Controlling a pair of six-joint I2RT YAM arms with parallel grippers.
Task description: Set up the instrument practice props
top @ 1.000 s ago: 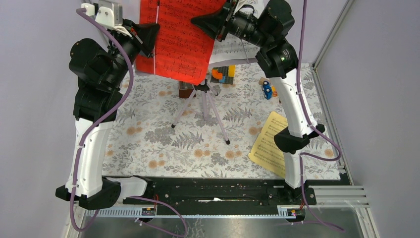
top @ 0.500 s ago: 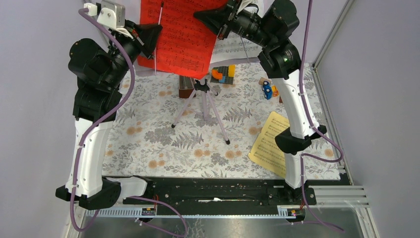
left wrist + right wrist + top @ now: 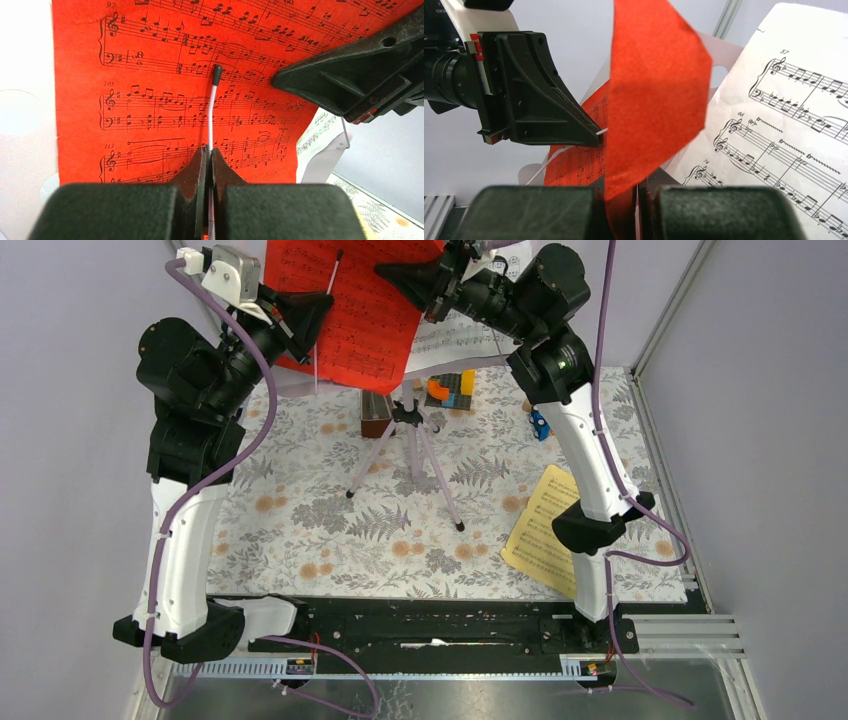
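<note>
Left fingers (image 3: 194,172) closed tight on a thin white rod (image 3: 212,115), black-tipped, lying across the red page (image 3: 150,75); rod's lower end shows below the fingers. Right fingers (image 3: 659,205) pinch that page's edge, high over the table (image 3: 300,520). Pink panel (image 3: 25,60) mostly concealed behind the page. Tripod (image 3: 410,455) stands on the table. Yellow page (image 3: 545,530) partly under the right arm.

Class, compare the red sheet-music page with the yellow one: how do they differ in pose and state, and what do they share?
The red sheet-music page is held up in the air at the back; the yellow sheet-music page lies flat on the table at the right. The right gripper pinches the red page's edge; nothing grips the yellow page, though the right arm partly hides it. Both carry printed black music staves.
</note>
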